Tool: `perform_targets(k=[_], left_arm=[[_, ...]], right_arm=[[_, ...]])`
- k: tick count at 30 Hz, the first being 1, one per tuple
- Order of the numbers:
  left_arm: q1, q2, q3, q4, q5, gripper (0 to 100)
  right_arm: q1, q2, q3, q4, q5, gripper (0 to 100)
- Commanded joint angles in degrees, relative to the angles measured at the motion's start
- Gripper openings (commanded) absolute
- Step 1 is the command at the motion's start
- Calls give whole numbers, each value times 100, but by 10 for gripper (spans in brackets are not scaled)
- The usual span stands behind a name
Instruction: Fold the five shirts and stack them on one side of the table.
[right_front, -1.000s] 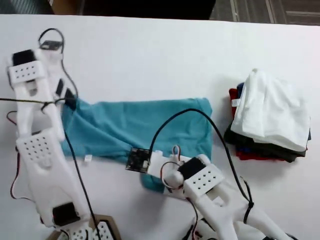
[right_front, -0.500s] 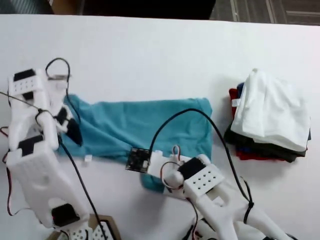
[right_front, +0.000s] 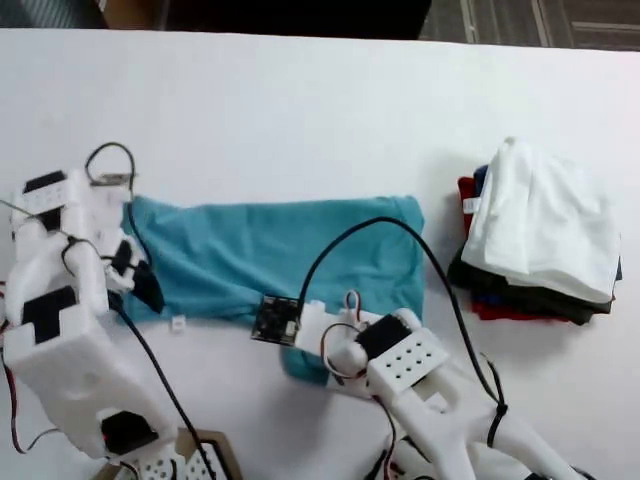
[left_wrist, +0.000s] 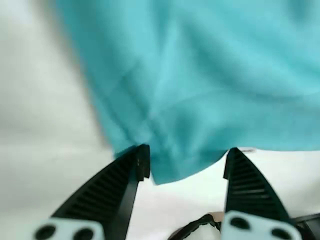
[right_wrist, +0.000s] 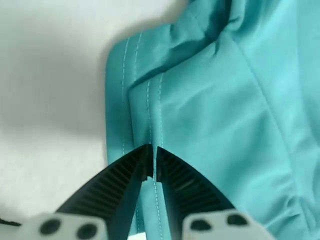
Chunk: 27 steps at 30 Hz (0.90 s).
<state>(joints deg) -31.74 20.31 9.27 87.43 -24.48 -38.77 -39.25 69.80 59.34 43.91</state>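
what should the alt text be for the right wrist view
The right tool, its black ribbed fingers closed together, pinches the double-stitched hem of a teal shirt. The shirt lies rumpled on a white table, with one rounded fold beside the pinch.

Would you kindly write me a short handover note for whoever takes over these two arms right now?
Left gripper: open, one jaw on either side of a corner of the teal shirt.
Right gripper: shut on the shirt's stitched hem.
Done: stack of folded shirts, white on top, at one side of the table.
Left: finish folding the teal shirt, lying spread mid-table, and add it to the stack.
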Motion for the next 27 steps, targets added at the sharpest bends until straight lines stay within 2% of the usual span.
perform_targets(k=[1, 6, 9, 15, 19, 22, 27], left_arm=[[-97, -571, -321, -26, -53, 228], [79, -527, -198, -26, -176, 76], [88, -457, -66, -26, -167, 89], [88, -448, 215, -167, -167, 173], [88, -448, 462, -369, -158, 179], [88, -448, 585, -492, -158, 155], [88, -501, 532, -457, -141, 55]], right_arm=[[40, -215, -35, -75, -18, 27], [40, -215, -35, -75, -18, 27], [40, -215, -35, -75, -18, 27], [40, -215, -35, -75, -18, 27], [40, -215, -44, -75, -18, 27], [40, -215, -44, -75, -18, 27], [40, -215, -44, -75, -18, 27]])
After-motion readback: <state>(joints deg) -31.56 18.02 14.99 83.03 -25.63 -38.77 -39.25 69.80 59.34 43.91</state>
